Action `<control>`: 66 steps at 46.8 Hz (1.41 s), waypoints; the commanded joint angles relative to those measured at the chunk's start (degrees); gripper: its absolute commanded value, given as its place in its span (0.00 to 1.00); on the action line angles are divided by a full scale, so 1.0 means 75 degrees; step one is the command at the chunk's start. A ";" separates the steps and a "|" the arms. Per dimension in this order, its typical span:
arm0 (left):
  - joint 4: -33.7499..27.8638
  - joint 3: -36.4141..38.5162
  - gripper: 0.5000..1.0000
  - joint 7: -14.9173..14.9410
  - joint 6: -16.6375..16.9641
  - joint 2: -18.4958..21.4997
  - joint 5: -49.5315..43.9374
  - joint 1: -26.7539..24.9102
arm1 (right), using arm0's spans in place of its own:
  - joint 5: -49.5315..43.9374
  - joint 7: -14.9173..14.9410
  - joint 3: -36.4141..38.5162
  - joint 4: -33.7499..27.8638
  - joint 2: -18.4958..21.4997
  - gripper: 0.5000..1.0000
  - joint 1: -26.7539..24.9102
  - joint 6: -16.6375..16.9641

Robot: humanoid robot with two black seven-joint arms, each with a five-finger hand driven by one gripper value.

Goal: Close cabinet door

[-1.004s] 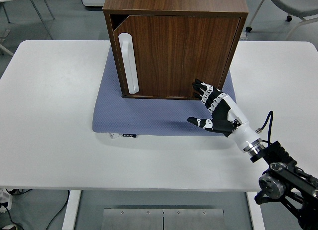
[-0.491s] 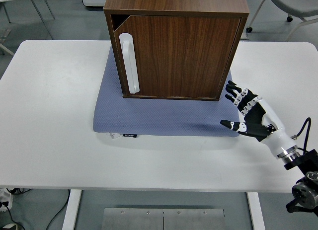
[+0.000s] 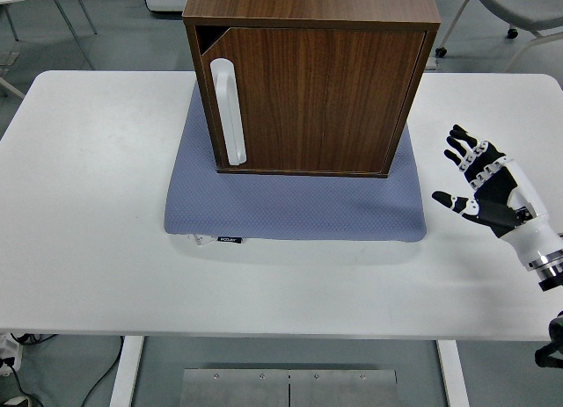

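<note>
Cabinet: your landmark, the wooden cabinet (image 3: 312, 77), stands on the blue-grey mat (image 3: 290, 205) at the far middle of the white table (image 3: 88, 214).
Door: the cabinet door (image 3: 303, 99) fills the cabinet's front and sits nearly flush, with its white handle (image 3: 227, 112) on the left side. You can still see a thin dark wedge at the cabinet's top left corner, so a slight gap may remain there.
Right hand: your right hand (image 3: 488, 189) hangs over bare table to the right of the cabinet, well apart from it, fingers spread and holding nothing.
Change: a second ago that hand had its fingertips at the door's lower right corner; half a second ago it was just off the mat's right edge. It has drawn away from the cabinet, and the door has not swung back out.
Meaning: you can judge the push done and the arm retreating. Check that corner gap before calling the door fully closed.
Left hand: not visible.
</note>
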 commanded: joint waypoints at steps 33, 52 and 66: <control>-0.0002 0.0000 1.00 0.0000 0.0000 0.0000 0.0000 0.0000 | 0.1025 -0.0131 0.0012 -0.0632 -0.0039 1.00 0.0549 -0.0236; -0.0002 0.0000 1.00 0.0000 0.0000 0.0000 0.0000 0.0000 | 0.1295 -0.0412 -0.0058 -0.1111 0.0136 1.00 0.0935 -0.0376; -0.0002 0.0000 1.00 0.0000 0.0000 0.0000 0.0000 0.0000 | 0.1295 -0.0424 -0.0070 -0.1382 0.0324 1.00 0.1006 -0.0376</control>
